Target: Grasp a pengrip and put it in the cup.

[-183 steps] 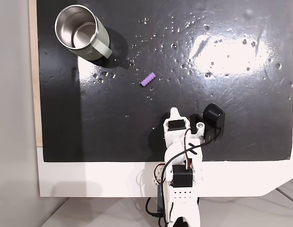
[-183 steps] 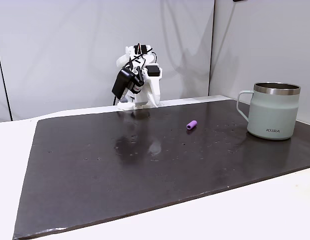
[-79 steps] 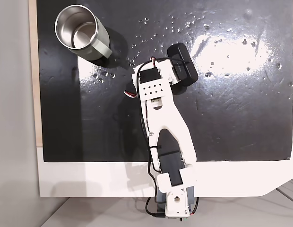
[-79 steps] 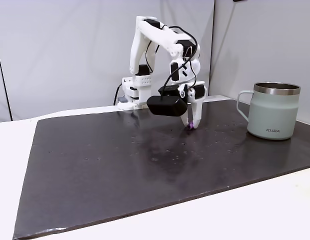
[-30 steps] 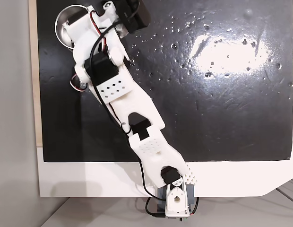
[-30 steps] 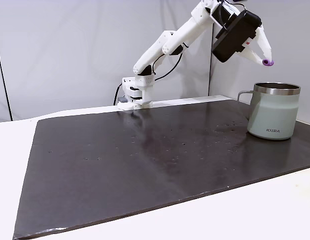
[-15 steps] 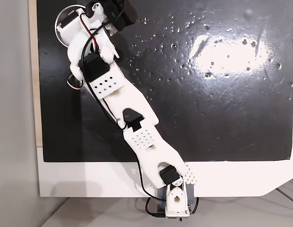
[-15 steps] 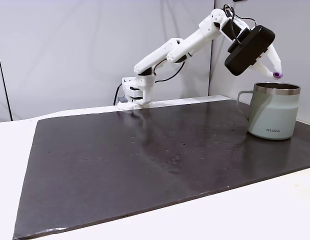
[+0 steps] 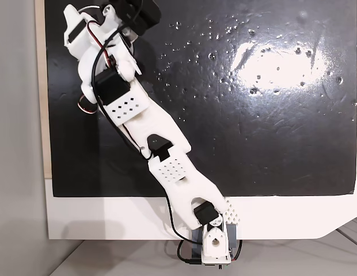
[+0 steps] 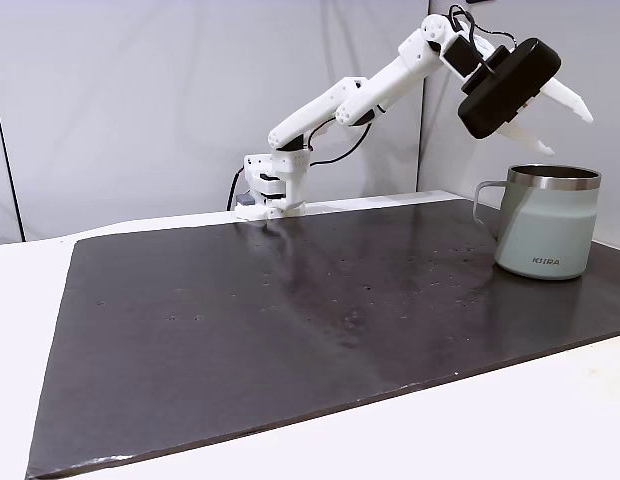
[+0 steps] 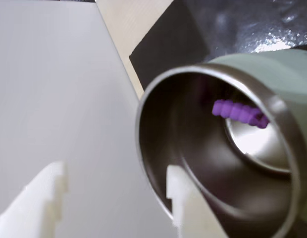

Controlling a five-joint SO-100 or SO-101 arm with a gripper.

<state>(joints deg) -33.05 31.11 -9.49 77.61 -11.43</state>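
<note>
Now the gripper (image 10: pixel 548 120) is hanging open above the cup (image 10: pixel 546 225), holding nothing. Inside, the purple pengrip (image 11: pixel 239 113) is lying near the cup's shiny bottom in the wrist view.

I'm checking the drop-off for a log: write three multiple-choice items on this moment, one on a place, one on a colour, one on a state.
1. Where is the pengrip?
A. on the black mat
B. inside the cup
C. between the fingers

2. What colour is the pengrip?
A. purple
B. green
C. orange

3. How is the hand?
A. shut on the pengrip
B. shut and empty
C. open and empty

Answers:
1 B: the wrist view shows it within the steel wall of the cup.
2 A: it reads purple against the metal.
3 C: a fixed view shows the fingers spread apart above the cup with nothing between them.
</note>
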